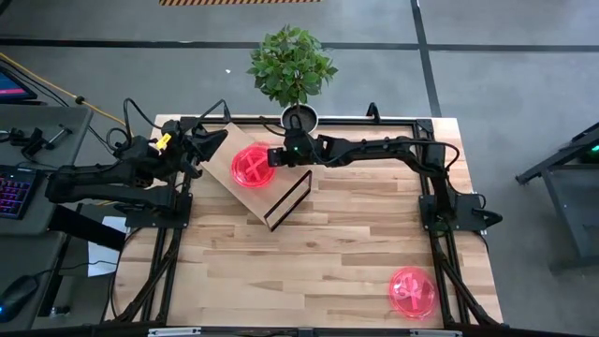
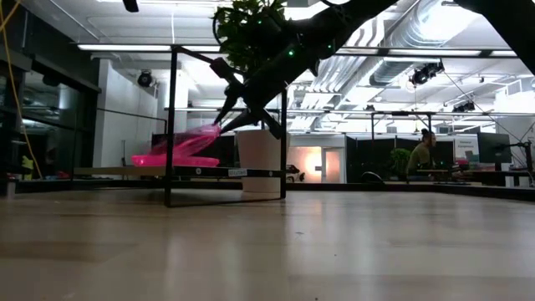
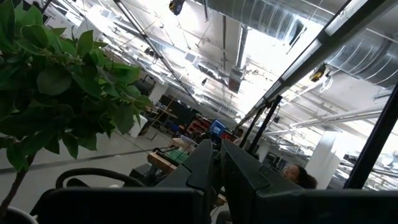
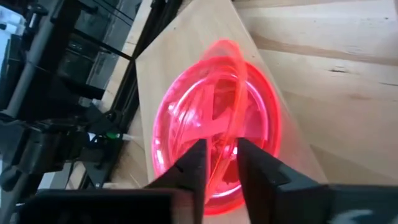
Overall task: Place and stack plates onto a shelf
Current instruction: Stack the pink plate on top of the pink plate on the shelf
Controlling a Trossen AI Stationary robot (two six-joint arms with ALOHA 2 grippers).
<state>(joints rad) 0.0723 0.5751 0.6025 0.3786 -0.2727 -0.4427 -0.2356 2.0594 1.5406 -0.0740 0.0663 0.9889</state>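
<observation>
Translucent pink plate [image 2: 185, 140], just released by the opening right gripper [image 4: 219, 163] fingers, tilts down away from them onto the stack [image 1: 251, 167]. Left gripper [image 3: 214, 168] closed, empty.

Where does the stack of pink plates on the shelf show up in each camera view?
High view: stack of pink plates, upper left of centre, on the shelf.
Low view: left of centre.
Left wrist view: not in it.
Right wrist view: centre.
Shared landmark: the shelf.
</observation>
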